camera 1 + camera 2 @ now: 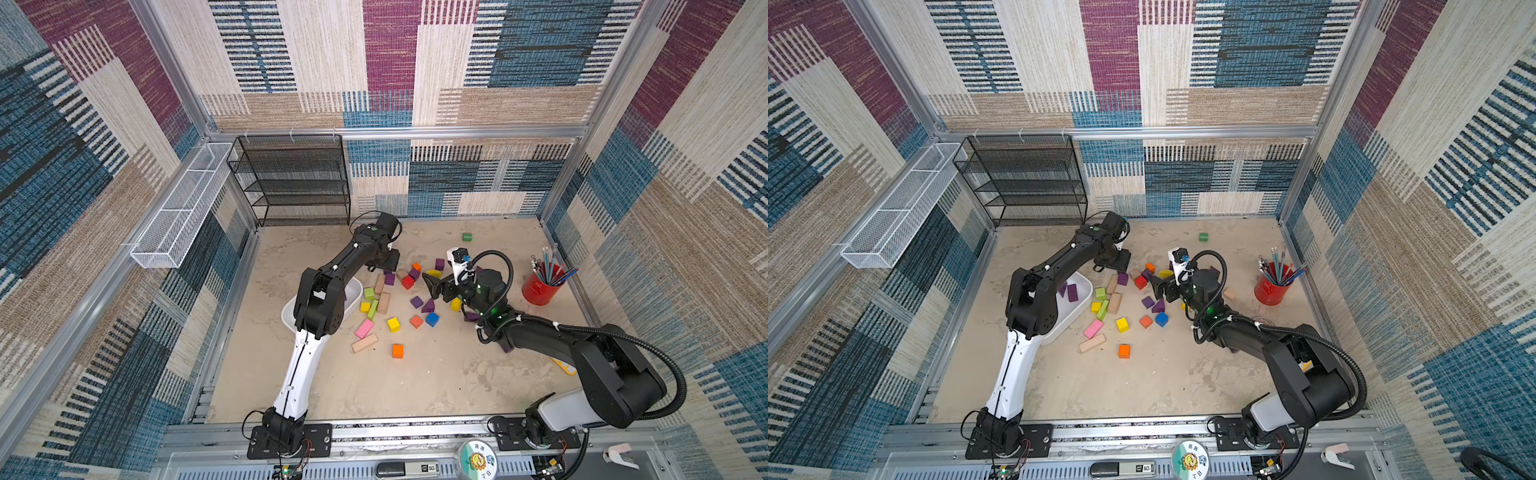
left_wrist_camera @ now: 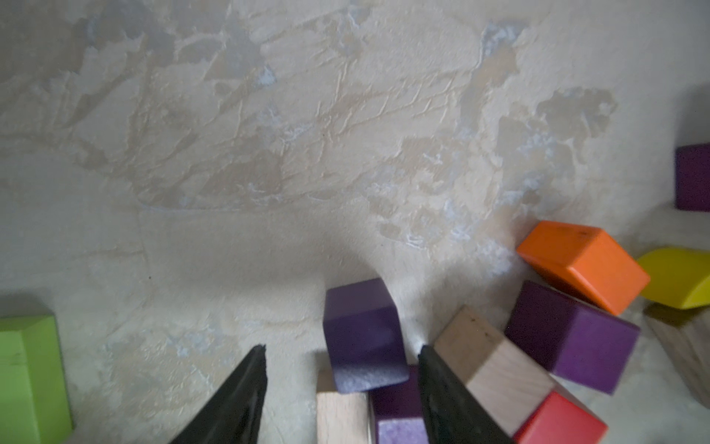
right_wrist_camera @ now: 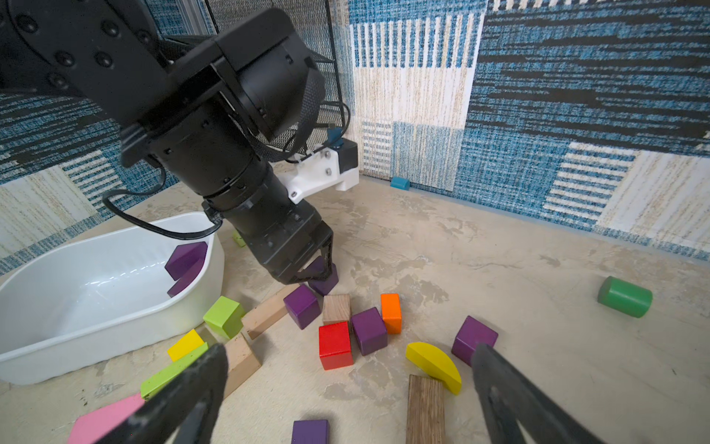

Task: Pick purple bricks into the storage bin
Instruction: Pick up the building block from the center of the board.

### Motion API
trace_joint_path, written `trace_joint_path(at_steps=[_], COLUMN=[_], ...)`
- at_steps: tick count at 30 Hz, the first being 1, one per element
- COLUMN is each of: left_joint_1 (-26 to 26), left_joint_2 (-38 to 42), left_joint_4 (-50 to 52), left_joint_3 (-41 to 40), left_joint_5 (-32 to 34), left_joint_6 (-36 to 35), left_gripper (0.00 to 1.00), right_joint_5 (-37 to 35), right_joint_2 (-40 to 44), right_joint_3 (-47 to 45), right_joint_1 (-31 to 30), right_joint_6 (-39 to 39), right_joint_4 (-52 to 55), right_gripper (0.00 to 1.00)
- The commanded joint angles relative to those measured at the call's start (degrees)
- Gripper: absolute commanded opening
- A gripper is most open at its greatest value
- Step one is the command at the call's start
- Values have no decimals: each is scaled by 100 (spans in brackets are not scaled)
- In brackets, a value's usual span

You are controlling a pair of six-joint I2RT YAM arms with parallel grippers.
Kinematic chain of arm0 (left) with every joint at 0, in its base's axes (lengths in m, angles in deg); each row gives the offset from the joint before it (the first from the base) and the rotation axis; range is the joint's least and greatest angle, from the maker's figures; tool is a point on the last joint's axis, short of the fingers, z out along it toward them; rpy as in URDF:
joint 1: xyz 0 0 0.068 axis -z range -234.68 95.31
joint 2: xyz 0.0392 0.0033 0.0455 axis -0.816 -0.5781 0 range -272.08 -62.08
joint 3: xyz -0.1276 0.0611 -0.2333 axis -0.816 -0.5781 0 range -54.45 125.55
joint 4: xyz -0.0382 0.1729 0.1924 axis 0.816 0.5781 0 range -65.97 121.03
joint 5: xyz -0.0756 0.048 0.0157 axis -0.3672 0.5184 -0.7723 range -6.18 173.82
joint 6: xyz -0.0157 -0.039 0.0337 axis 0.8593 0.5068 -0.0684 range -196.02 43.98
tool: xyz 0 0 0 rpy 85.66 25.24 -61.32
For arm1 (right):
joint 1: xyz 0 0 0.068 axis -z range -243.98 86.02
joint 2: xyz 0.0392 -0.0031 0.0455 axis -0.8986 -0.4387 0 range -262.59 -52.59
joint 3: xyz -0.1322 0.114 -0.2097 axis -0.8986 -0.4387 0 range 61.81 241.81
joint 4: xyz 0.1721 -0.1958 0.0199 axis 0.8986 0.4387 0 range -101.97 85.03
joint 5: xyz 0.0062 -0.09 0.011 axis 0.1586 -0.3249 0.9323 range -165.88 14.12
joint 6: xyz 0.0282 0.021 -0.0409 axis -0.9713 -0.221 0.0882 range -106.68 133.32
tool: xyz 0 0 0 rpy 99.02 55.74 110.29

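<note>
Several purple bricks lie among mixed blocks on the beige floor. My left gripper (image 2: 342,350) points down with its jaws apart astride one purple cube (image 2: 363,334). A gap shows on one side of that cube. The right wrist view shows this gripper (image 3: 319,275) low over the same cube (image 3: 326,282), beside another purple cube (image 3: 302,310). The white storage bin (image 3: 96,319) (image 1: 1087,293) holds purple bricks (image 1: 1072,292). My right gripper (image 3: 347,357) (image 1: 432,284) hangs open above the pile, holding nothing. A purple cube (image 1: 417,302) and a purple wedge (image 1: 428,306) lie near it.
Around the purple ones lie red (image 3: 335,344), orange (image 3: 391,313), yellow, green, pink (image 1: 364,328), blue (image 1: 432,319) and plain wooden blocks. A red cup of pencils (image 1: 539,289) stands at the right. A black mesh rack (image 1: 295,183) and a white wire basket (image 1: 178,208) line the back left.
</note>
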Motion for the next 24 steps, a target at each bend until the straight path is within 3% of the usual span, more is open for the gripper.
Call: trace_joint_path(at_steps=[1, 16, 24], left_joint_1=[41, 68, 68], left_joint_2=[-66, -263, -389], left_joint_4=[-54, 7, 16], left_joint_3=[121, 318, 458], left_joint_5=[72, 348, 334], left_joint_6=[252, 544, 640], left_gripper=[60, 52, 41], right_joint_5=[7, 67, 69], right_joint_2=[-9, 33, 18], right_joint_3=[63, 21, 9], right_joint_1=[-11, -11, -11], right_joint_6=[39, 33, 16], right_joint_4=[-124, -173, -188], right_gripper=[100, 100, 100])
